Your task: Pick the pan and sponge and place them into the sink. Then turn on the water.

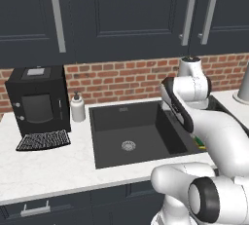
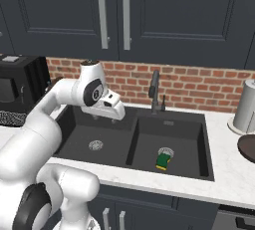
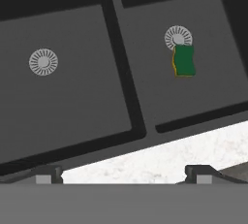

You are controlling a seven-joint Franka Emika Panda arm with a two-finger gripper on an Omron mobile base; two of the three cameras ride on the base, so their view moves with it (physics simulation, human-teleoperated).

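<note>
Sponge point(image 2: 163, 161) lies in right basin of sink point(image 2: 74, 124), touching the drain. Hand point(image 3: 123, 172) hovers above, fingers apart, empty. Pan point(image 2: 247, 147), probably the dark disc on right bench; grab its handle next.

Dark navy cabinets point(image 1: 121, 9), red brick backsplash point(image 1: 121, 78), white marble counter point(image 1: 48, 165)
</note>
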